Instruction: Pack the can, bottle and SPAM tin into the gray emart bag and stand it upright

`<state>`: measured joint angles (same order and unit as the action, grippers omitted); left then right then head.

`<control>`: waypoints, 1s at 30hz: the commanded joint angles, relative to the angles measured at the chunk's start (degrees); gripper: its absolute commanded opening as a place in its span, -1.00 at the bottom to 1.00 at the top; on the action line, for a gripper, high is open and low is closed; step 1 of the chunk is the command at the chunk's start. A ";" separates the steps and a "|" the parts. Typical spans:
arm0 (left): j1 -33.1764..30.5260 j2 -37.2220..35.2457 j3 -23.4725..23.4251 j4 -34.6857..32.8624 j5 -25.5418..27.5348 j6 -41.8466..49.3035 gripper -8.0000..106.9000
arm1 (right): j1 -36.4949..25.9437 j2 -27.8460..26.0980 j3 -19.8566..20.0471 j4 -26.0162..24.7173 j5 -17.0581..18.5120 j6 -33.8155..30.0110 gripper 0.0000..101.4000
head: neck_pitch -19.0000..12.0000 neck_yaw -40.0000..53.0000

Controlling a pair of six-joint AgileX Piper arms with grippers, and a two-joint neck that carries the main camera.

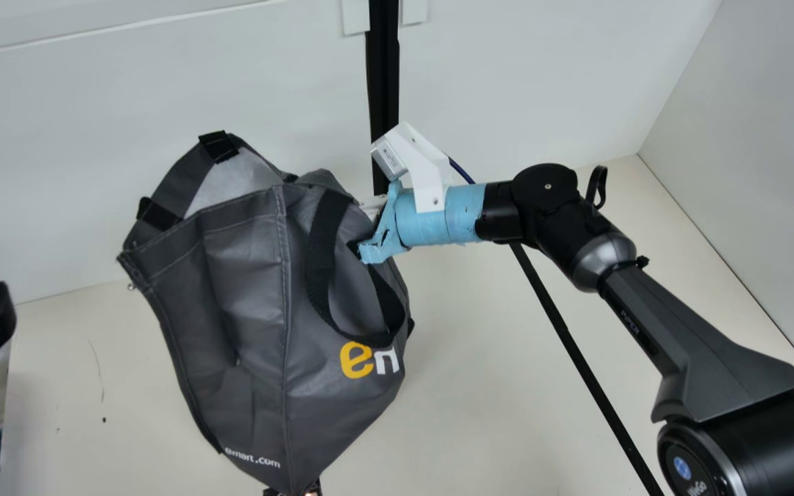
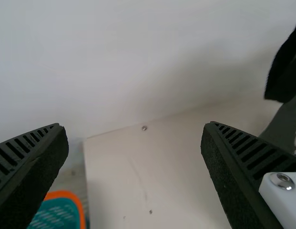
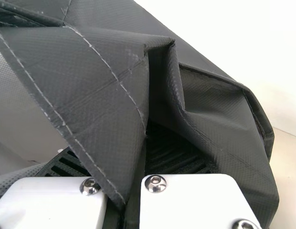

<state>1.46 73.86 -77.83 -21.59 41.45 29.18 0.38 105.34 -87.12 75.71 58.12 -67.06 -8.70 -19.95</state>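
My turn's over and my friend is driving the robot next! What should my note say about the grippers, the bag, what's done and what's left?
Left gripper: open, nothing between its fingers.
Right gripper: shut on a fold of the bag's cloth near its rim.
Gray emart bag: tilted, held by the right gripper.
Done: the bag is gripped. Whether the can, bottle and SPAM tin are inside, I can't tell.
Left: check inside, pack anything missing, and stand the bag upright.
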 commanded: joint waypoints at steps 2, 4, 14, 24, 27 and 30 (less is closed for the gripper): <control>-0.68 -1.86 1.96 13.75 -0.70 -7.16 0.71 | 0.00 0.00 0.00 0.00 0.00 0.00 -1.00 | -1.30 -0.05; -1.15 -3.06 3.19 17.76 -1.01 -9.96 0.71 | 0.00 0.00 0.00 0.00 0.00 0.00 -1.00 | -1.30 -0.05; -4.55 -9.29 10.03 32.59 -1.97 -23.04 0.71 | 0.00 0.00 0.00 0.00 0.00 0.00 -1.00 | -1.30 -0.05; -8.50 -15.36 16.53 41.86 -2.27 -34.21 0.71 | 0.00 0.00 0.00 0.00 0.00 0.00 -1.00 | -1.30 -0.05; -9.36 -16.78 18.20 43.33 -2.32 -36.84 0.71 | 0.00 0.00 0.00 0.00 0.00 0.00 -1.00 | -1.30 -0.05; -10.08 -17.88 19.68 43.75 -2.51 -38.61 0.71 | 0.00 0.00 0.00 0.00 0.00 0.00 -1.00 | -1.30 -0.05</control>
<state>-8.37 56.31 -58.57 22.05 39.06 -8.56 0.38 105.34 -87.12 75.71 58.12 -67.06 -8.70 -19.86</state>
